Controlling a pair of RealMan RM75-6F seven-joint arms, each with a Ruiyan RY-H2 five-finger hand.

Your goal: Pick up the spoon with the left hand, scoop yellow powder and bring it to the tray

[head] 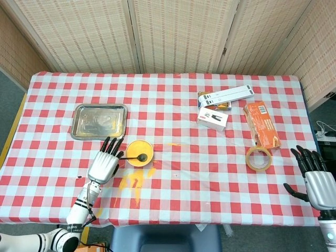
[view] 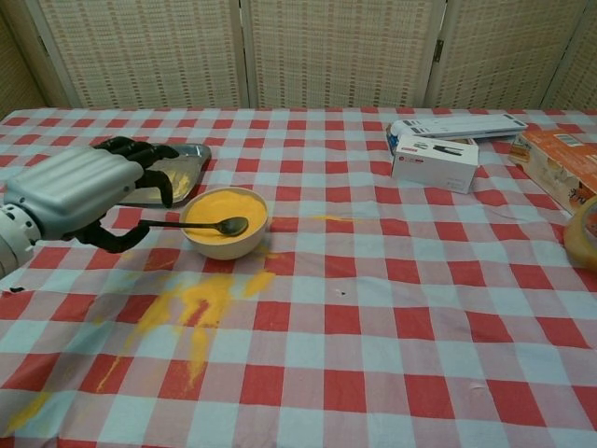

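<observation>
A dark spoon (view: 201, 224) lies across the white bowl (view: 227, 246) of yellow powder, its scoop on the powder and its handle sticking out to the left. My left hand (view: 75, 191) hovers just left of the handle's end with its fingers spread and lifted, holding nothing. In the head view the left hand (head: 105, 164) sits left of the bowl (head: 149, 152). The steel tray (head: 100, 121) lies behind the hand and bowl. My right hand (head: 316, 180) stays at the table's right edge, fingers apart and empty.
Yellow powder (view: 191, 303) is spilled on the checked cloth in front of the bowl. On the right side stand a white box (head: 212, 118), a long white device (head: 226, 96), an orange box (head: 261, 125) and a tape roll (head: 259, 158).
</observation>
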